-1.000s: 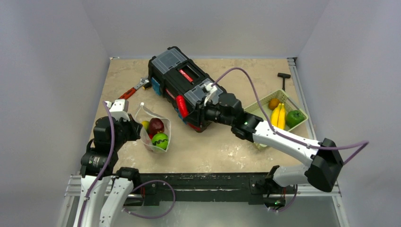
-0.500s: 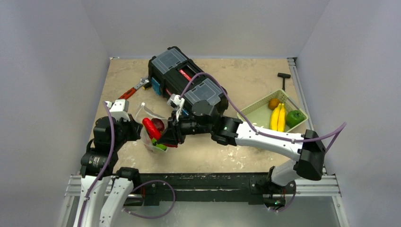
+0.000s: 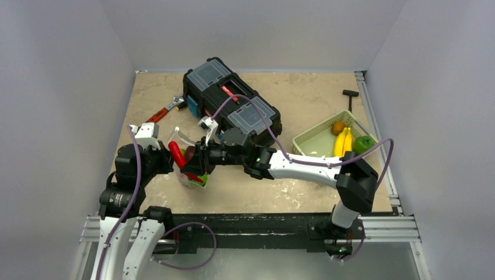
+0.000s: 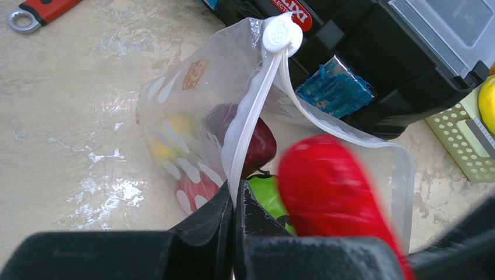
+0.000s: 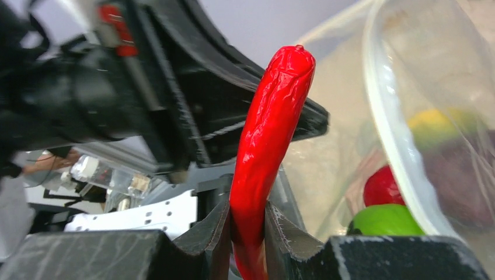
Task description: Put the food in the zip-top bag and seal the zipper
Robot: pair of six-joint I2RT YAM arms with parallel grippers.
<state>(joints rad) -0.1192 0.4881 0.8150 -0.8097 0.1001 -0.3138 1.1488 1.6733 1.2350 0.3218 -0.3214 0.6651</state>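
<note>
The zip-top bag [image 3: 188, 172] stands open on the table in front of the left arm. My left gripper [image 4: 236, 198] is shut on the bag's zipper [image 4: 251, 116] strip and holds the mouth up. Inside lie a dark red fruit [image 4: 261, 142], a green piece [image 4: 266, 196], a yellow one [image 4: 175, 125] and a red one [image 4: 195, 189]. My right gripper [image 5: 248, 213] is shut on a long red chili pepper [image 5: 267, 140]. It holds the pepper [image 3: 175, 153] just over the bag's mouth, close beside the left gripper.
A black toolbox [image 3: 230, 108] lies behind the bag, with a red-handled wrench [image 3: 163, 111] to its left. A pale green basket [image 3: 312, 143] at the right holds bananas [image 3: 341, 143], a green bell pepper and an orange [image 3: 338, 127]. A black T-shaped tool [image 3: 350, 94] lies far right.
My right arm has swung left from the toolbox, carrying the red pepper to the bag's mouth. The left gripper has kept its hold on the zipper edge.
</note>
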